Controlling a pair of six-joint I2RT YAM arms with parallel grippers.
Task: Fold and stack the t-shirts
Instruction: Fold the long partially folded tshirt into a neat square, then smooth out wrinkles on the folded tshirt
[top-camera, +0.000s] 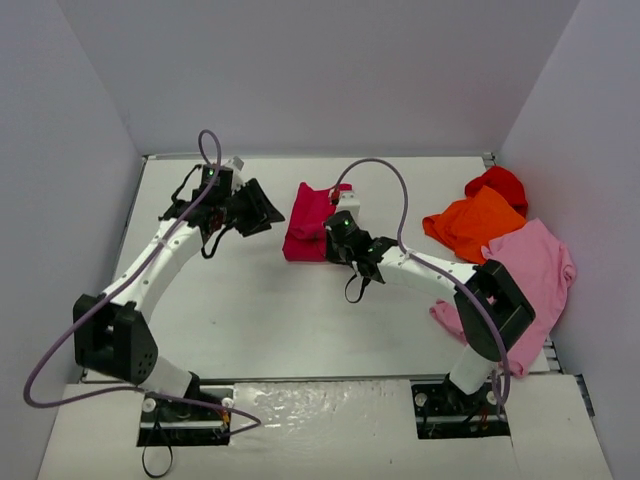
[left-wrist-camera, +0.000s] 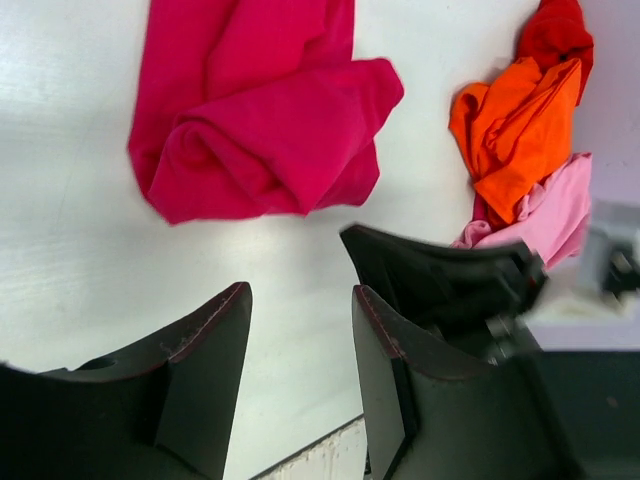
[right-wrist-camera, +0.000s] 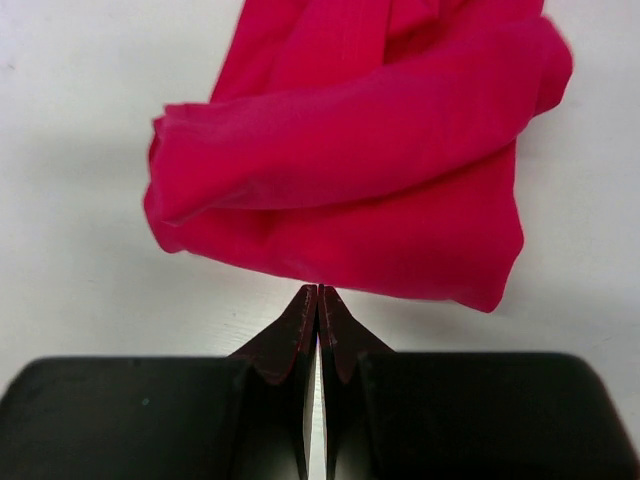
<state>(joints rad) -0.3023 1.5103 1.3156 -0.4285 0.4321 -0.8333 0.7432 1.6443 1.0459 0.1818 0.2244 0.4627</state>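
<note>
The crimson shirt (top-camera: 305, 222) lies bunched toward the far edge of the surface (top-camera: 260, 320), about midway between its left and right edges. It is roughly folded. A thick roll of cloth lies across the top, and the layers under it are loose and do not line up. To my eye the fold is only half made and needs squaring up before anything is stacked on it.

The other three shirts wait in a heap by the far right corner, probably kept there so the middle stays free for folding. The red one (top-camera: 498, 183) is nearest the far edge, the orange (top-camera: 475, 222) lies against it, and the pink (top-camera: 530, 270) sprawls along the right edge, partly under the right arm.

The right claw (right-wrist-camera: 318, 290) is closed tight, its two tips pressed together some way above the shirt's nearer hem. I can see no cloth between them, so it looks empty, perhaps set to nudge or press the edge rather than pinch it.

The left claw (left-wrist-camera: 300, 295) stands partly open with nothing in it. It sits just off the shirt's left side with bare surface between them, and it faces the bundle as if ready to take a fold.
</note>
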